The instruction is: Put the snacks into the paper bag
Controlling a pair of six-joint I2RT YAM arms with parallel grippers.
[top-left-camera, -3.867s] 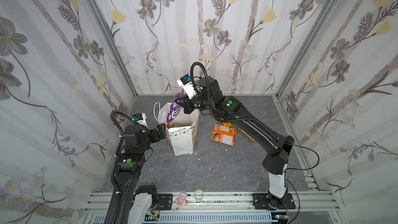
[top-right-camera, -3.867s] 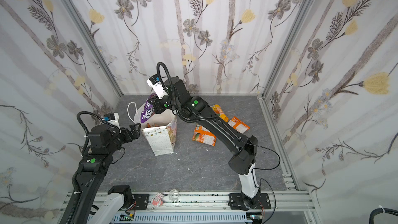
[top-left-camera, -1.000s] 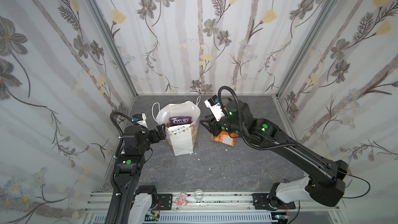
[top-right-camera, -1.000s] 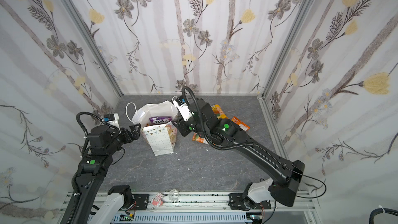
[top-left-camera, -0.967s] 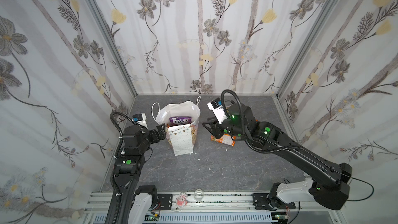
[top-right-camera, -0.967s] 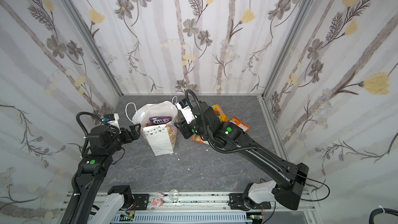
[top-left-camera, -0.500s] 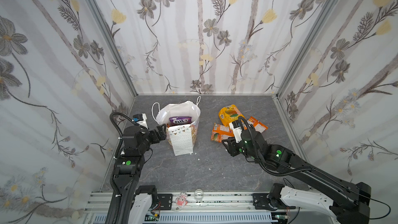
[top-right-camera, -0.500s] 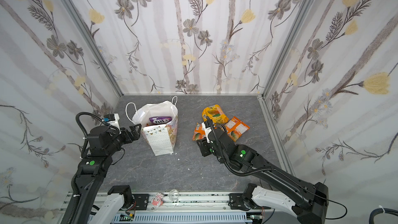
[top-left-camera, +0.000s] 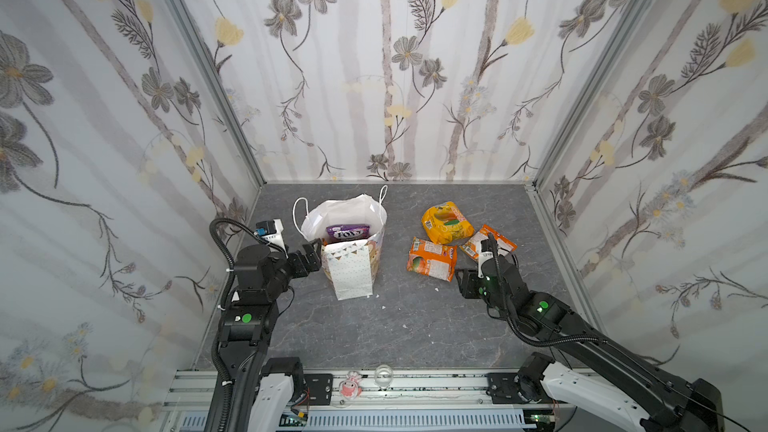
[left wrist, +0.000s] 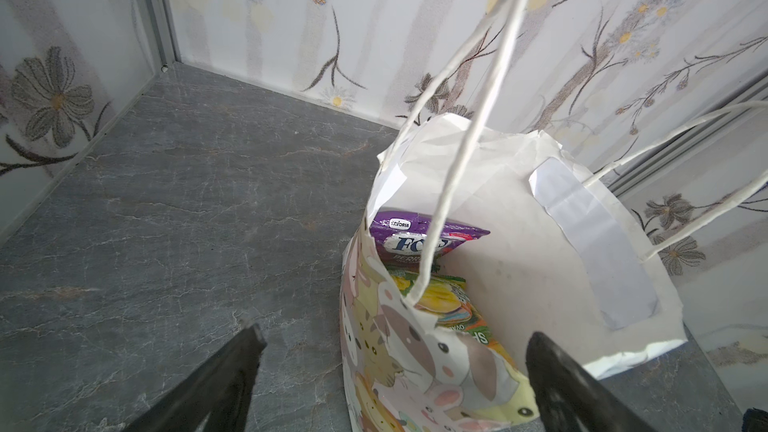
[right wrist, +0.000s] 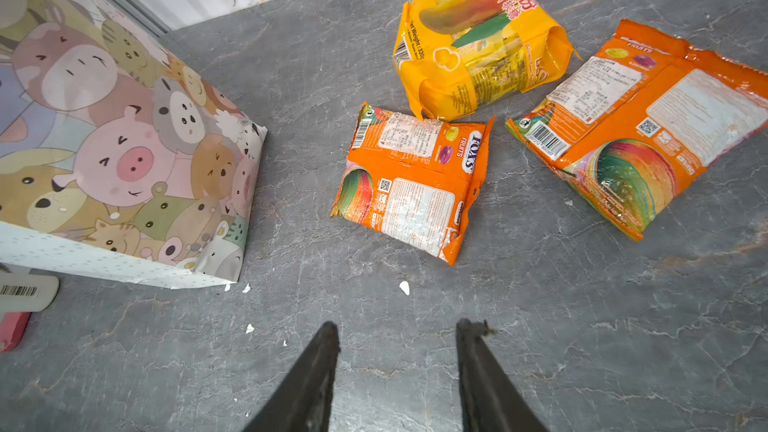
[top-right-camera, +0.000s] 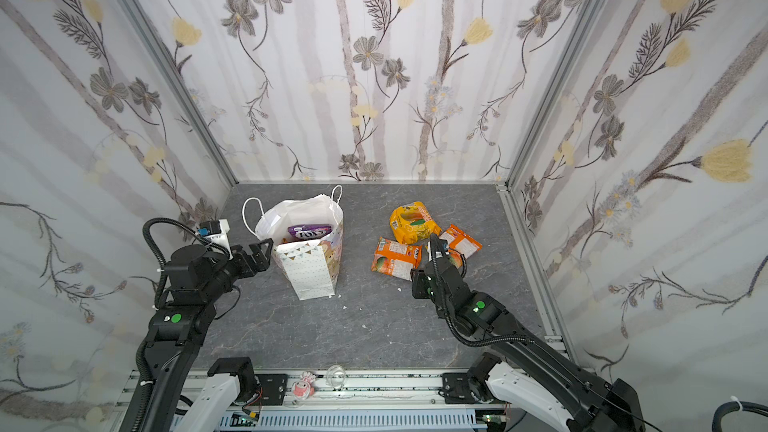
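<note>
Grey marbled tabletop (top-left-camera: 374, 326), floral walls (top-left-camera: 374, 76), left tool (left wrist: 395, 334) spread at paper bag (top-left-camera: 353, 272), right tool (right wrist: 400, 326) spread, empty

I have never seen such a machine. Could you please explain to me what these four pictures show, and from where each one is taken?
You see two robot arms at a grey table. Each arm ends in a two-fingered tool. Two pictures look down on the whole scene from above. The other two come from small cameras on the arms' wrists.

A white paper bag stands on the left, with a purple packet inside. To its right lie a yellow packet, an orange packet and a second orange packet.

The left tool is open, just beside the bag. The right tool is open and empty, and points toward the packets.
</note>
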